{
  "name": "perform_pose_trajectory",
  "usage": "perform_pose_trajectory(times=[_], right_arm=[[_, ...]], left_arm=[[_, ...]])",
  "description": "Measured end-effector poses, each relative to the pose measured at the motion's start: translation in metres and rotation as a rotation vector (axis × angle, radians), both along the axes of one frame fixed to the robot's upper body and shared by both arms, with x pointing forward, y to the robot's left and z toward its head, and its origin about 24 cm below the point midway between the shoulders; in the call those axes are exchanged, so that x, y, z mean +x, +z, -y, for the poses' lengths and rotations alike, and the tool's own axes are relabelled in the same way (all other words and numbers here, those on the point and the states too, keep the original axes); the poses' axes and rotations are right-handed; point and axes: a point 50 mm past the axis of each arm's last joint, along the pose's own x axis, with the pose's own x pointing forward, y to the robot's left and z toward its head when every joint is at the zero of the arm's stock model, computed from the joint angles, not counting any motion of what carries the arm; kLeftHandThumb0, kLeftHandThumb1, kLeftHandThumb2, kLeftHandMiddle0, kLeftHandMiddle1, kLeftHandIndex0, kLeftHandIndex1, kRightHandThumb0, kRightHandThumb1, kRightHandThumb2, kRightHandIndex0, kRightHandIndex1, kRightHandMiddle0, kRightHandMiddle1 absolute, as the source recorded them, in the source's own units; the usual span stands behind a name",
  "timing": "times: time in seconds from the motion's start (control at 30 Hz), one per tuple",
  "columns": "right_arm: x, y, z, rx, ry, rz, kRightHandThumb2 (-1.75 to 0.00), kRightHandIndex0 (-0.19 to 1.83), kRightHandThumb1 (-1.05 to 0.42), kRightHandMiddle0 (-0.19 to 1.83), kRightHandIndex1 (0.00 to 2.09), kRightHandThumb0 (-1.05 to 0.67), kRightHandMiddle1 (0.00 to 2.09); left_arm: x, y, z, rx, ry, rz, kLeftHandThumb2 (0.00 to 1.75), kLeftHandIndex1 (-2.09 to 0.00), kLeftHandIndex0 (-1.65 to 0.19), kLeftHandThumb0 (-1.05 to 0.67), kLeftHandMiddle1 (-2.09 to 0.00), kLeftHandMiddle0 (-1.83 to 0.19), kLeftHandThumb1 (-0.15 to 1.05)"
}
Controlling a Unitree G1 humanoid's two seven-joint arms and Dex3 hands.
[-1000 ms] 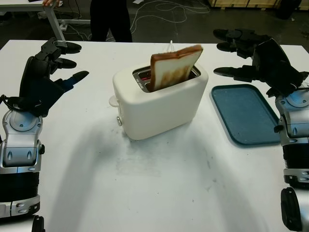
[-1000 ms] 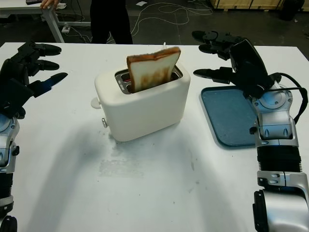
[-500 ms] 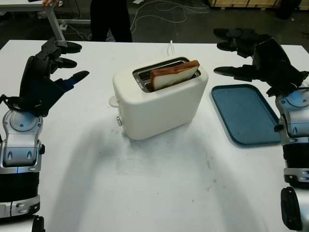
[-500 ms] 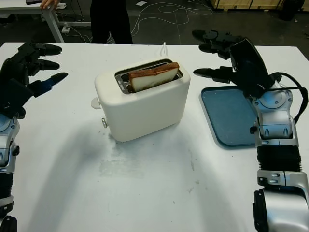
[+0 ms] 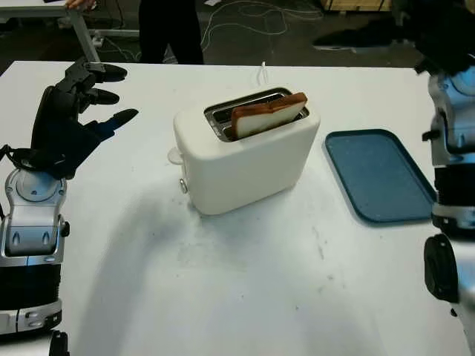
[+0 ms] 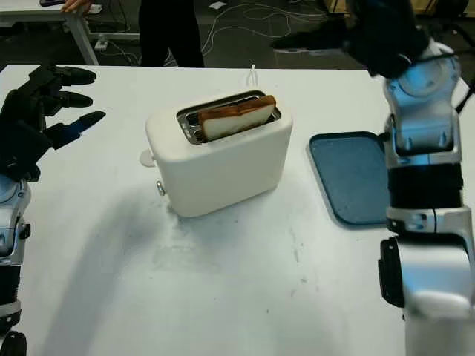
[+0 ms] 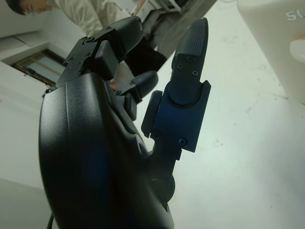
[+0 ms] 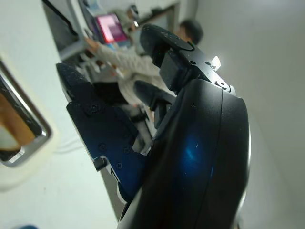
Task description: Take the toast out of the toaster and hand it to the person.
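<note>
A cream toaster [image 5: 245, 159] stands mid-table, and a slice of browned toast [image 5: 269, 115] sits low in its slot, leaning toward the right end. My left hand [image 5: 93, 93] hovers open above the table, well left of the toaster. High over the table's far right edge, my right hand [image 6: 319, 37] is raised and open, above and to the right of the toaster; its wrist view catches the slot rim [image 8: 26, 136] and the toast [image 8: 10, 125]. A person in dark trousers [image 5: 169, 30] stands beyond the far edge.
A blue tray [image 5: 378, 174] lies on the table right of the toaster, beside my raised right arm. A white cord [image 5: 263, 70] runs off behind the toaster. Another table's leg [image 5: 85, 33] stands at the back left, with a person's hand [image 5: 80, 4] on that table.
The toast, standing tall a second ago, has dropped back low into the slot. My right hand has since swung up and away from over the tray. The left hand has stayed put.
</note>
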Motion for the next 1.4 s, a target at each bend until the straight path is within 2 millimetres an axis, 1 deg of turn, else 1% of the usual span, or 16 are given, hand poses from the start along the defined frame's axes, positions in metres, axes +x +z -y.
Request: perform_pose_trajectory(times=[0.07, 0.17, 0.23, 0.33, 0.43, 0.57, 0.7, 0.83, 0.93, 1.0, 1.07, 1.23, 1.4], right_arm=[[-0.001, -0.002, -0.007, -0.035, 0.030, -0.001, -0.03, 0.13, -0.52, 0.25, 1.30, -0.42, 1.02], [-0.004, -0.005, -0.019, -0.139, 0.045, 0.033, -0.02, 0.19, -0.56, 0.29, 1.15, -0.58, 0.89], [-0.005, -0.009, -0.025, -0.201, 0.055, 0.039, -0.01, 0.20, -0.57, 0.30, 1.11, -0.57, 0.82], [-0.005, -0.016, -0.034, -0.283, 0.058, 0.049, 0.00, 0.27, -0.55, 0.38, 1.08, -0.64, 0.78], [-0.005, -0.022, -0.040, -0.333, 0.067, 0.063, -0.01, 0.28, -0.56, 0.39, 1.06, -0.64, 0.75], [-0.003, -0.031, -0.040, -0.353, 0.078, 0.047, -0.01, 0.29, -0.60, 0.39, 1.01, -0.65, 0.70], [-0.002, -0.034, -0.039, -0.361, 0.083, 0.035, -0.01, 0.30, -0.62, 0.40, 0.99, -0.65, 0.67], [-0.001, -0.037, -0.038, -0.364, 0.084, 0.025, -0.01, 0.29, -0.64, 0.39, 0.95, -0.61, 0.63], [0.001, -0.041, -0.037, -0.370, 0.083, 0.005, 0.00, 0.33, -0.65, 0.43, 0.85, -0.57, 0.52], [0.002, -0.046, -0.036, -0.384, 0.069, -0.015, 0.00, 0.36, -0.65, 0.48, 0.79, -0.52, 0.45], [0.004, -0.052, -0.037, -0.402, 0.056, -0.036, 0.00, 0.37, -0.65, 0.50, 0.75, -0.43, 0.40], [0.014, -0.072, -0.039, -0.414, 0.018, -0.097, 0.00, 0.39, -0.67, 0.52, 0.71, -0.32, 0.35], [0.020, -0.084, -0.039, -0.408, -0.016, -0.129, -0.01, 0.46, -0.68, 0.58, 0.73, -0.28, 0.34]], left_arm=[[0.000, 0.000, 0.000, 0.000, 0.000, 0.000, 0.03, -0.88, -0.26, -0.55, -1.11, -0.22, 0.91], [0.000, 0.000, 0.000, -0.001, 0.000, 0.000, 0.02, -0.88, -0.26, -0.56, -1.11, -0.22, 0.91], [0.000, 0.000, 0.000, -0.002, 0.000, 0.000, 0.02, -0.88, -0.26, -0.56, -1.11, -0.22, 0.92], [0.000, 0.000, 0.000, -0.003, 0.000, 0.000, 0.02, -0.88, -0.26, -0.55, -1.11, -0.22, 0.92], [0.000, 0.000, 0.000, -0.003, 0.000, 0.001, 0.02, -0.88, -0.26, -0.56, -1.10, -0.22, 0.92], [0.000, 0.000, 0.000, 0.000, -0.001, 0.006, 0.02, -0.88, -0.25, -0.56, -1.10, -0.22, 0.92], [0.000, -0.001, -0.001, -0.002, 0.003, 0.001, 0.03, -0.87, -0.25, -0.57, -1.09, -0.23, 0.92], [0.000, -0.001, -0.001, -0.004, 0.002, 0.001, 0.02, -0.87, -0.25, -0.57, -1.09, -0.22, 0.92], [0.000, -0.001, -0.001, -0.004, 0.002, 0.001, 0.02, -0.87, -0.25, -0.56, -1.09, -0.23, 0.92], [0.000, -0.001, -0.001, -0.003, 0.003, 0.001, 0.03, -0.88, -0.25, -0.56, -1.10, -0.23, 0.92], [0.001, -0.002, -0.001, -0.002, 0.003, 0.000, 0.03, -0.88, -0.25, -0.54, -1.09, -0.22, 0.92], [0.000, -0.002, -0.001, -0.002, 0.003, -0.002, 0.04, -0.88, -0.25, -0.56, -1.09, -0.23, 0.92], [0.000, -0.003, -0.001, -0.002, 0.004, -0.003, 0.03, -0.87, -0.26, -0.55, -1.09, -0.23, 0.92]])
